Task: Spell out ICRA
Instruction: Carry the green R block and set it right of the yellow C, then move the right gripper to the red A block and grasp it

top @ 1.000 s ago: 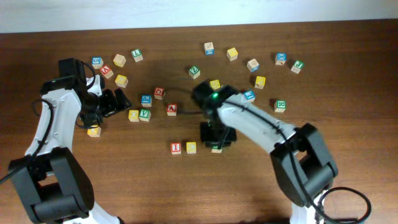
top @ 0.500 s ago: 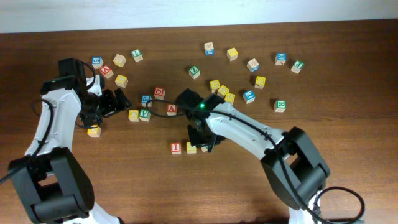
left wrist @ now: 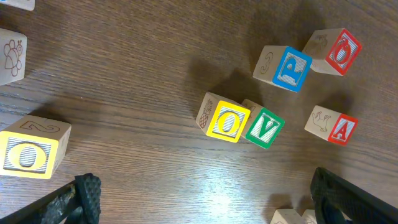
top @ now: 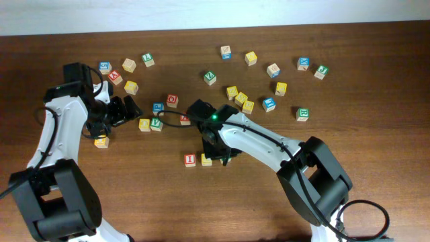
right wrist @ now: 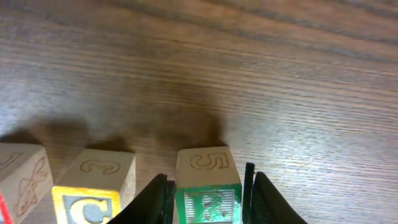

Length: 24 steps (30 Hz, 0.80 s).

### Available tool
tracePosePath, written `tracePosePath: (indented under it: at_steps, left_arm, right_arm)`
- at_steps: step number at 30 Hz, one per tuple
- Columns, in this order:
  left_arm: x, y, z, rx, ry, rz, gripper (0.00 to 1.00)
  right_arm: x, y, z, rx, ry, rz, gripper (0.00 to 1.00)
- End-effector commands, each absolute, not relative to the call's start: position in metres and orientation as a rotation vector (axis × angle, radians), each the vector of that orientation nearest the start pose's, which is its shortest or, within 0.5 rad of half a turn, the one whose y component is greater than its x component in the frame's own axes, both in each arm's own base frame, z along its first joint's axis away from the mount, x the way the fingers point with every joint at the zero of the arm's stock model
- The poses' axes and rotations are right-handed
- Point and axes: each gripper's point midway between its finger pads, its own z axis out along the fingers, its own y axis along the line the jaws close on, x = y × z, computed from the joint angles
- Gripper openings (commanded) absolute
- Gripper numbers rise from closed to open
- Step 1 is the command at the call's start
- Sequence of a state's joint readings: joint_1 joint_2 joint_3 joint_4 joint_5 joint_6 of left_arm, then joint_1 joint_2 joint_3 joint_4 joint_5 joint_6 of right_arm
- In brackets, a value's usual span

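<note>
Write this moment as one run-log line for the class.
right pincer: shut on R cube, beside C cube | left pincer: open | I cube: next to C cube | A cube: apart

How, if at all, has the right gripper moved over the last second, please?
Yes: the right gripper, holding the R cube, moved left toward the unmoved C cube.

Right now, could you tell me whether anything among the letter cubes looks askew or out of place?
Nothing stands out: I and C sit side by side, R is held square in the right claw beside C, and A lies apart.
</note>
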State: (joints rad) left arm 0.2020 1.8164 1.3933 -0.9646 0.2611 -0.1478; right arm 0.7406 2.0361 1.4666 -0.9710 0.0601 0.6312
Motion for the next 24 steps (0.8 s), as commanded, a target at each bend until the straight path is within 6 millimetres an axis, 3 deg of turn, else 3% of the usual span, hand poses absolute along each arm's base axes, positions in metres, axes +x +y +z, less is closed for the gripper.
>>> tracePosePath:
  at_steps: [1, 6, 8, 10, 13, 14, 16, 18, 21, 23, 24]
  left_arm:
    - [0.381, 0.031, 0.089, -0.478, 2.883, -0.380, 0.99]
    - [0.381, 0.031, 0.089, -0.478, 2.883, -0.379, 0.99]
    - [0.381, 0.031, 0.089, -0.479, 2.883, -0.379, 0.99]
    - [0.381, 0.031, 0.089, -0.478, 2.883, -0.379, 0.99]
    - [0.381, 0.031, 0.089, -0.478, 2.883, -0.378, 0.99]
    - [0.381, 0.031, 0.089, -0.478, 2.883, -0.379, 0.99]
    - [0.381, 0.032, 0.089, -0.480, 2.885, -0.374, 0.99]
    - [0.377, 0.042, 0.086, -0.530, 2.899, -0.279, 0.99]
    - [0.357, 0.077, 0.081, -0.882, 2.882, -0.018, 0.99]
    - [0.356, 0.083, 0.081, -0.911, 2.874, -0.020, 0.99]
    - [0.355, 0.087, 0.081, -0.927, 2.870, -0.020, 0.99]
  right_arm:
    - [0.292, 0.244, 0.014, -0.148, 3.065, -0.118, 0.30]
    - [0.288, 0.252, 0.016, -0.155, 3.095, -0.054, 0.44]
    - [0.295, 0.256, 0.030, -0.155, 3.075, -0.049, 0.45]
    - [0.309, 0.269, 0.057, -0.236, 3.022, 0.004, 0.56]
    - [0.331, 0.284, 0.089, -0.279, 2.935, 0.078, 0.64]
    - [0.343, 0.292, 0.102, -0.289, 2.884, 0.121, 0.80]
    - [0.366, 0.311, 0.114, -0.266, 2.785, 0.240, 0.95]
    - [0.376, 0.323, 0.118, -0.264, 2.736, 0.293, 0.95]
    - [0.386, 0.335, 0.108, -0.266, 2.711, 0.336, 0.95]
    - [0.388, 0.341, 0.099, -0.273, 2.716, 0.360, 0.94]
    - [0.389, 0.344, 0.093, -0.275, 2.719, 0.369, 0.89]
